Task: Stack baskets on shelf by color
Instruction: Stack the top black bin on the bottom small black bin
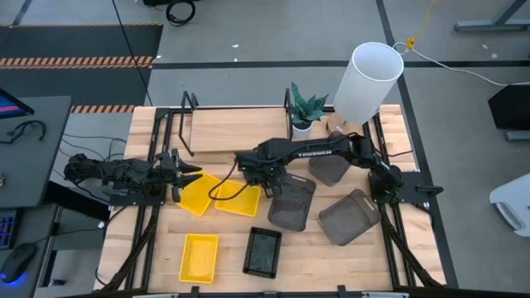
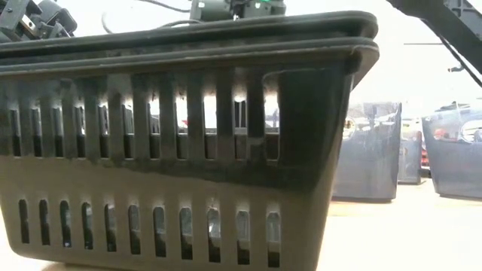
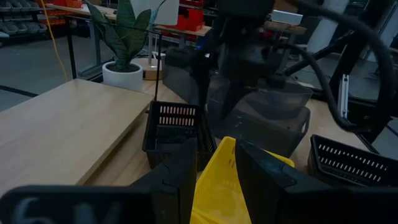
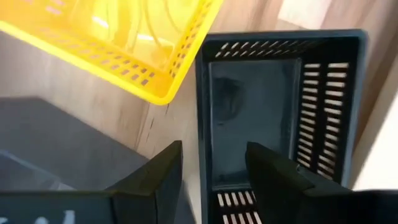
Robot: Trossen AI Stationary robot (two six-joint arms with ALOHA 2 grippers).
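Looking down in the high view: left gripper (image 1: 184, 179) reaching in from the frame's left, held part open and empty above a yellow basket (image 1: 199, 195) at centre-left; right gripper (image 1: 263, 176) hovering at centre, fingers spread, over a black mesh basket (image 1: 271, 181) beside a second yellow basket (image 1: 238, 199); shelf (image 1: 236, 130) lying at upper centre, bare of baskets. Looking across in the low view: a black slotted basket (image 2: 181, 143) filling most of the frame. Looking through the left wrist view: fingers (image 3: 177, 180) apart and empty, the yellow basket beyond them at bottom centre. Looking through the right wrist view: fingers (image 4: 273, 177) standing apart above the black mesh basket at lower right.
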